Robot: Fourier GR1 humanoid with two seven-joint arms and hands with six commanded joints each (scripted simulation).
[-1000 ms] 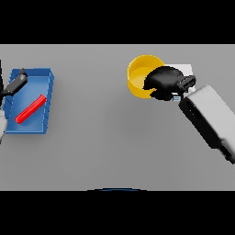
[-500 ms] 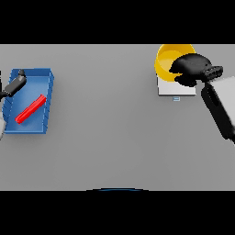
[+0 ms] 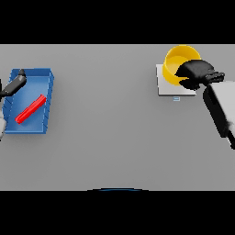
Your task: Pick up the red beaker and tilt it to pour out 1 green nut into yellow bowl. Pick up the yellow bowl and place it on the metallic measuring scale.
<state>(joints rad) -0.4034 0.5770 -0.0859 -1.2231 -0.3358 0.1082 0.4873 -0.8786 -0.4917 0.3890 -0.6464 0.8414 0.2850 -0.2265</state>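
The yellow bowl (image 3: pixel 176 62) is over the back part of the pale metallic scale (image 3: pixel 167 86) at the far right. My right hand (image 3: pixel 197 73) grips the bowl's right rim with curled fingers and hides that side of it. I cannot tell whether the bowl rests on the scale or hangs just above it. The red beaker (image 3: pixel 30 109) lies on its side in the blue tray (image 3: pixel 45 103) at the far left. My left hand (image 3: pixel 14 85) shows at the tray's back left corner, fingers straight, holding nothing. No green nut is visible.
The blue tray has raised walls and stands close to the table's left side. A broad stretch of grey table separates the tray from the scale.
My right hand has carried the yellow bowl to the right, from left of the scale to over it, and has barely shifted in the last half second. The left hand has stayed put.
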